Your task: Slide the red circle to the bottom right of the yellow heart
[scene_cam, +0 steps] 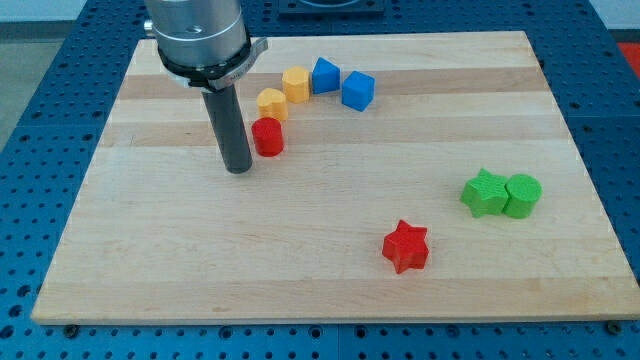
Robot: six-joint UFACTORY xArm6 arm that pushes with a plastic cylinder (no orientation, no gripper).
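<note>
A pale wooden board (300, 260) fills most of the frame, resting on a blue perforated table (30, 250) that shows around its edges. My arm comes down from the upper left of the frame as a wide grey cylinder narrowing to a dark rod. I carry no gripper, so nothing opens or closes; my tip (238, 170) simply rests on the board in the upper left part of the frame.

Just to the right of my tip, very near it and perhaps touching, sits the red circle (267, 136). Directly above and touching it is a yellow block (272, 102), which I take to be the yellow heart. From there an arc of blocks climbs toward the upper centre: an orange-yellow block (296, 83), then a blue block (325, 75), then a blue cube (358, 90).

At the right of the frame, a green star-like block (485, 193) touches a green round block (522, 195). A red star (405, 246) sits alone at lower centre right.

I judge the pushing step is at hand: my tip sits on the circle's left side. The circle lies below the heart, not yet to its right. The next move calls for a short push rightward, kept low enough not to nudge the heart.
</note>
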